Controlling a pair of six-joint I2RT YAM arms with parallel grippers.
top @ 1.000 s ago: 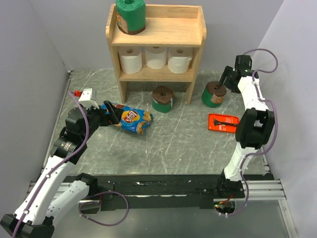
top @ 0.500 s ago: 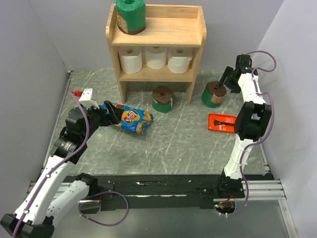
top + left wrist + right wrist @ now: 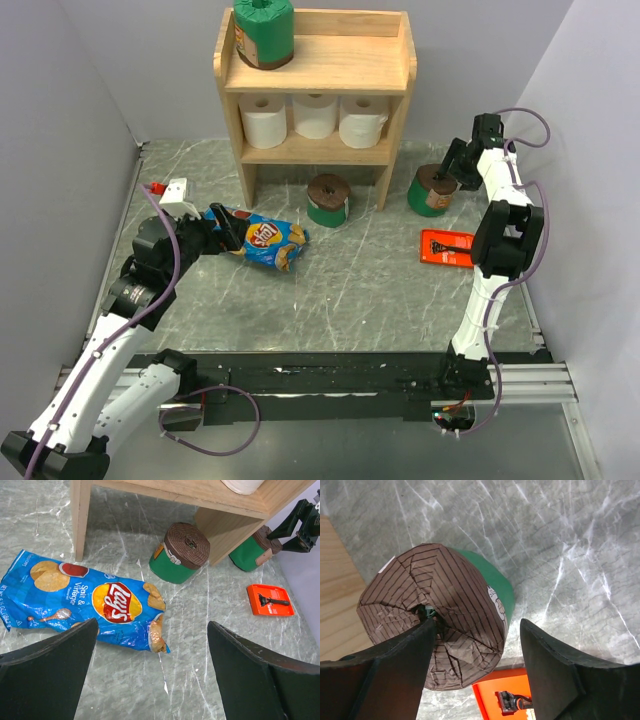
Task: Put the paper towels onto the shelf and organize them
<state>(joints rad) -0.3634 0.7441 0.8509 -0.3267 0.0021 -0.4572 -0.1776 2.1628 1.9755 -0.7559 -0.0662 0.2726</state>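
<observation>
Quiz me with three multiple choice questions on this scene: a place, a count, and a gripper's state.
1. Where on the shelf is the green roll? A lower tier; B top board, left end; C top board, right end.
2. How many white rolls stand on the lower tier? A two; B four; C three.
3. The left gripper is: A open, holding nothing; B shut on a roll; C shut and empty.
Answers: B, it stands at the top board's left corner; C, three side by side; A, its fingers are spread wide, nothing gripped.
</observation>
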